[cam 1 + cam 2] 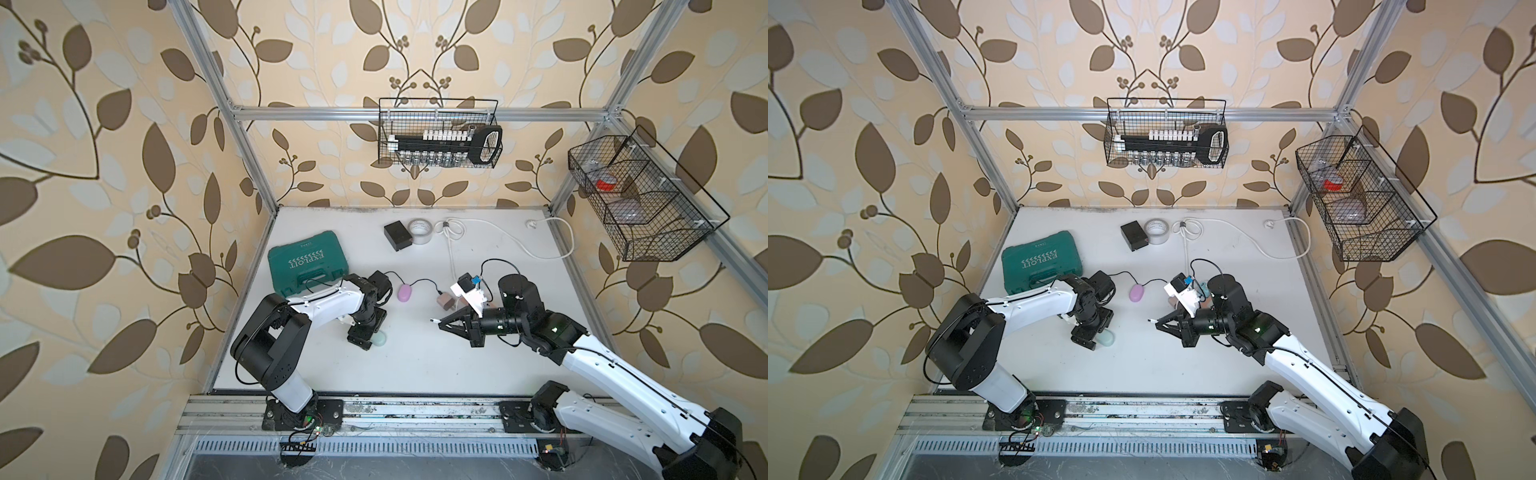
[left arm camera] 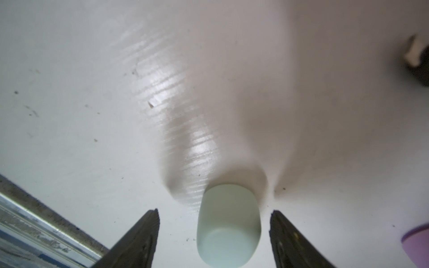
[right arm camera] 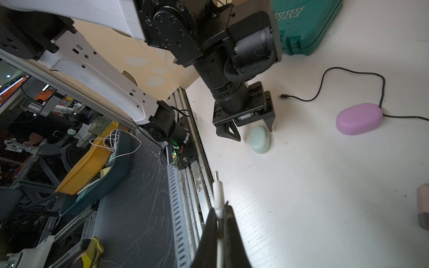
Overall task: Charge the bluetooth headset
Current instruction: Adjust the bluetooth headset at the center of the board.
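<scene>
Left gripper (image 2: 214, 211): jaws spread, 1 finger on each side of the mint-green headset case (image 2: 228, 222), a gap showing on both sides in the left wrist view; the case lies flat on the white table (image 1: 415, 365), near its front edge.
Right gripper (image 3: 221, 208): fingers pressed together, pinching a white charging plug (image 3: 217, 195) whose metal tip juts past them; in a top view it sits at 3 o'clock of the mint-green headset case, apart from it.
Purple case (image 1: 405, 292): at 1 o'clock of the left gripper; a black cable (image 3: 348, 69) meets 1 end of it, its small plug loose on the table.
Green tool case (image 1: 307, 266): 11 o'clock, shut.
Black box (image 1: 399, 236), tape roll (image 1: 419, 230): 12 o'clock, by the back wall.
</scene>
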You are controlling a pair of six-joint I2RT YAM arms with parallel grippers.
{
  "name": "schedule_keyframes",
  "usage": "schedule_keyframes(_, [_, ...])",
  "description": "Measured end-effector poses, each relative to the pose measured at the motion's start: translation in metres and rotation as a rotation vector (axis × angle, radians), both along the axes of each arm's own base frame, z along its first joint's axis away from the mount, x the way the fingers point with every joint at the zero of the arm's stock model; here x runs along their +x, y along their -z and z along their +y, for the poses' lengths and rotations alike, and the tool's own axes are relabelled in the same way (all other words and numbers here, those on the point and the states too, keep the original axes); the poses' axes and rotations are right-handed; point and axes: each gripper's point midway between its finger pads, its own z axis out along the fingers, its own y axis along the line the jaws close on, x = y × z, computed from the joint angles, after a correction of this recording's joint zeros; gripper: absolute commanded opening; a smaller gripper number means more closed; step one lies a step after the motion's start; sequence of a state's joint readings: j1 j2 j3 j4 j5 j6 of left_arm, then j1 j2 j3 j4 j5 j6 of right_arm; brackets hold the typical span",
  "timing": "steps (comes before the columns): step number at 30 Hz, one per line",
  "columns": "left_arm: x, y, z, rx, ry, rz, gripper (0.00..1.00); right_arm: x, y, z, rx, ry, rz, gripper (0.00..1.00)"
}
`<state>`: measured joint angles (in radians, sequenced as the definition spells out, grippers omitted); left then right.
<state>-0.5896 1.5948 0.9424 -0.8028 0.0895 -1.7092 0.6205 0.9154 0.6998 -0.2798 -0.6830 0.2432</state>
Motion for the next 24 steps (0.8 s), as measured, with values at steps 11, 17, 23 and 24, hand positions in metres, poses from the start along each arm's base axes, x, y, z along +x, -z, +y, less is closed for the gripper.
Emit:
schedule_keyframes(11, [0.017, -0.004, -0.001, 0.016, 0.027, -0.066, 0.78, -0.003, -0.005, 0.000, 0.016, -0.008, -0.014, 0.04])
schedule_keyframes(17, [0.020, 0.000, -0.005, 0.004, 0.029, -0.068, 0.79, -0.003, -0.006, 0.000, 0.018, -0.008, -0.017, 0.04])
schedule_keyframes(23, [0.023, 0.000, -0.007, -0.001, 0.032, -0.080, 0.79, -0.003, -0.006, 0.000, 0.018, -0.008, -0.017, 0.04])
schedule_keyframes(24, [0.025, 0.000, -0.007, -0.001, 0.035, -0.081, 0.78, -0.003, -0.006, 0.000, 0.018, -0.008, -0.017, 0.04])
